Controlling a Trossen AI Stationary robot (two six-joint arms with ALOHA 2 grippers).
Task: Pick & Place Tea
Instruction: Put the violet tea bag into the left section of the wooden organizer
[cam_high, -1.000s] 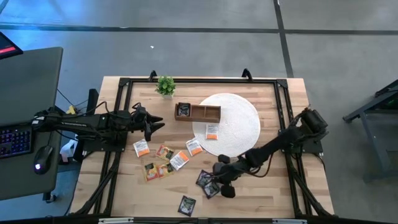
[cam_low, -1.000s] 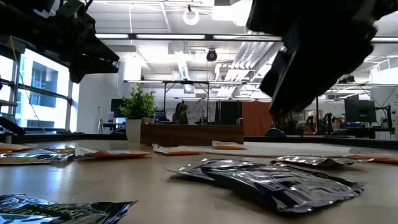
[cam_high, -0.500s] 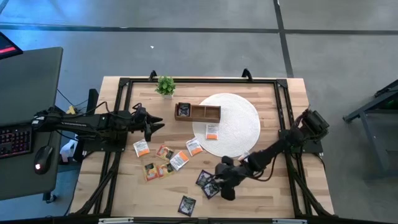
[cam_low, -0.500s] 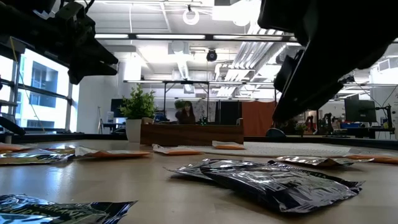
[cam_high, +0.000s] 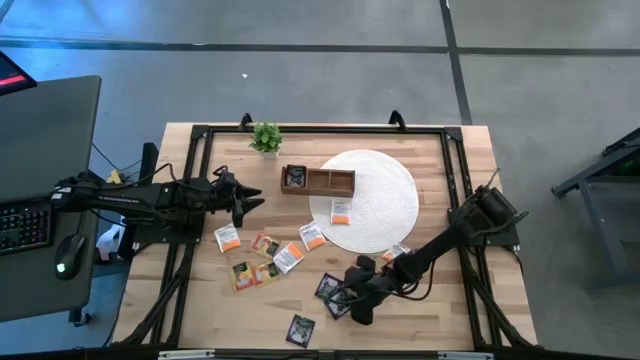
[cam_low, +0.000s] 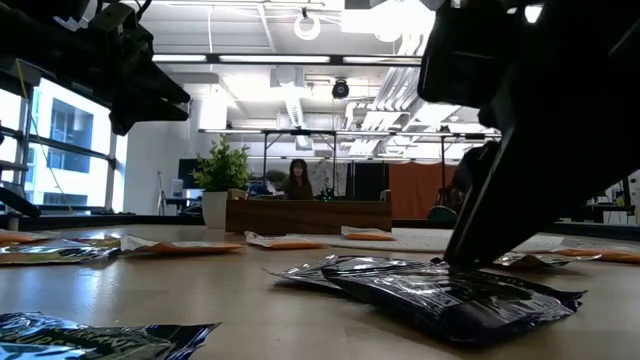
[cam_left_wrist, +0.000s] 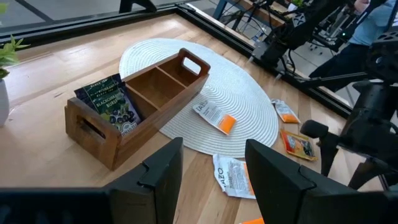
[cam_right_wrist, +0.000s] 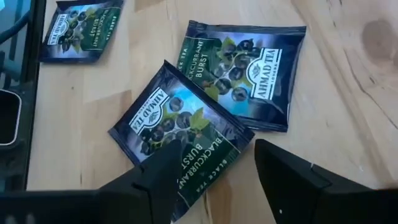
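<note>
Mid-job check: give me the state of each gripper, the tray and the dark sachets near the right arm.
Right gripper: open, low over the upper dark sachet.
Left gripper: open, empty, waiting at the table's left side, facing the tray.
Wooden tray: upright, one black sachet standing in an end compartment, the other compartments that show empty.
Upper dark sachet: flat, overlapping a second one.
Third dark sachet: flat, apart.

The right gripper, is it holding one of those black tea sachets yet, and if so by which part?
Nothing is held. The right gripper is open, its fingers straddling a corner of the black tea sachet lying flat on the table.
</note>
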